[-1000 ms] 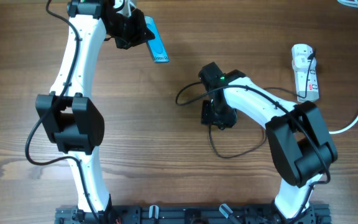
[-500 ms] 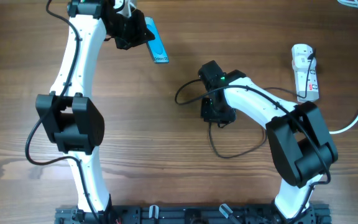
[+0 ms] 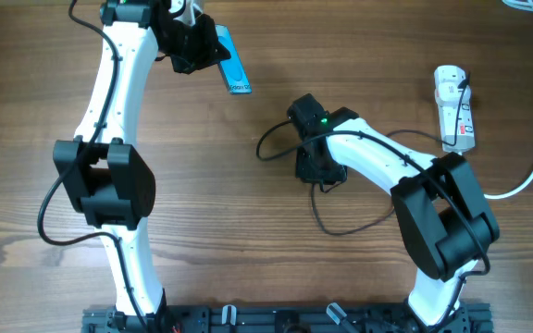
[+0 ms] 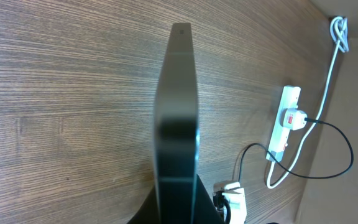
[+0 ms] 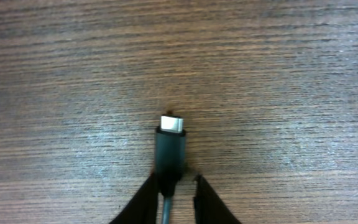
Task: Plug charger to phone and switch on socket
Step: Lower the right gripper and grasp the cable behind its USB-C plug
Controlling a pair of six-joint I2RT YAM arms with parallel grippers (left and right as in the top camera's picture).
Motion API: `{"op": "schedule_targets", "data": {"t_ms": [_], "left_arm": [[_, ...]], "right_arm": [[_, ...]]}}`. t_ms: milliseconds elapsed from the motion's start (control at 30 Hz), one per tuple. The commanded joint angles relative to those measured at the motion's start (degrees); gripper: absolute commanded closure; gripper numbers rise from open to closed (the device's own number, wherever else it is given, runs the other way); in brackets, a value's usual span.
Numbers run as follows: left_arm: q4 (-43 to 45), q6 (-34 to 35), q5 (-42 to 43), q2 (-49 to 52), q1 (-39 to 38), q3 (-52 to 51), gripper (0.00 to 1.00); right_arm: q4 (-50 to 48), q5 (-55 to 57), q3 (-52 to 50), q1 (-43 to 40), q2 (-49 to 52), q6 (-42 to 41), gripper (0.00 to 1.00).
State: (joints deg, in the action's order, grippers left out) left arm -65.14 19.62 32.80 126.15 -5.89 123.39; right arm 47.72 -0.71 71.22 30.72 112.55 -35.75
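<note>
Now left gripper (image 3: 207, 48) clamps the phone (image 3: 233, 65) near the far edge, right gripper (image 5: 174, 188) closing on the charger (image 5: 169, 147) behind its tip mid-bench (image 3: 248, 240), socket (image 3: 454, 108) near far-right corner.

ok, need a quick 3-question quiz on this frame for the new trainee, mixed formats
1. True or false: the phone lies flat on the table, untouched.
2. What do the right jaws grip? A) the phone B) the charger, just behind its connector tip C) nothing, they are empty
3. Fill in: seen from overhead, the socket sits toward the robot's own ___ side of the table.

Key: 1 false, the left jaws hold it above the table. 2 C. 3 right.
</note>
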Motion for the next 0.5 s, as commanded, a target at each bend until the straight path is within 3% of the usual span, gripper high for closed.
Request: {"op": "schedule_targets", "data": {"t_ms": [0, 467], "left_arm": [[0.13, 0.35, 0.52, -0.87, 0.15, 0.96, 0.96], [0.15, 0.35, 0.55, -0.87, 0.15, 0.96, 0.96]], "right_arm": [[-0.20, 0.63, -1.22, 0.20, 2.47, -0.79, 0.82], [0.07, -0.63, -1.05, 0.17, 2.40, -1.90, 0.96]]}}
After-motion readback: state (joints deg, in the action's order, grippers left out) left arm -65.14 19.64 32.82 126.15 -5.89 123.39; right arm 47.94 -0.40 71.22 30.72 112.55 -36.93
